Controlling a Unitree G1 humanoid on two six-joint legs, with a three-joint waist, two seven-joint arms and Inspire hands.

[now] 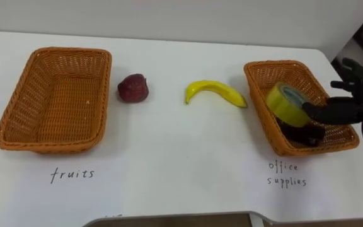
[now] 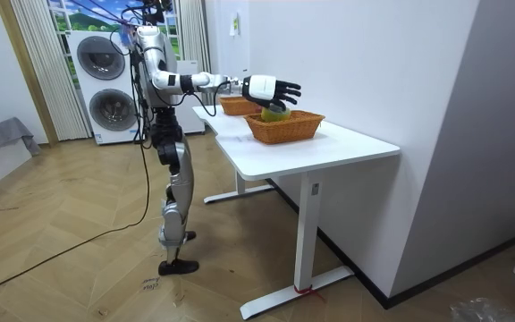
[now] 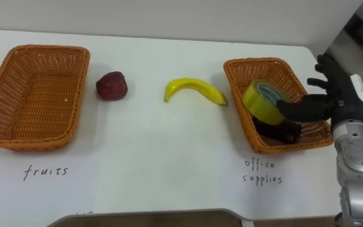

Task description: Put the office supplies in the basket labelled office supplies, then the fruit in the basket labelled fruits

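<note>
Here the right hand [image 3: 334,94], fingers [image 3: 324,65] spread, sits beside a tape roll [image 3: 262,101] half-hiding a dark item [image 3: 283,133].

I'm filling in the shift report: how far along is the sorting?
Done: the yellow tape roll leans and a dark item lies inside the office supplies basket. In hand: nothing; the right hand hovers open at that basket. Left: the banana and the red fruit sit on the table; the fruits basket holds nothing.
</note>
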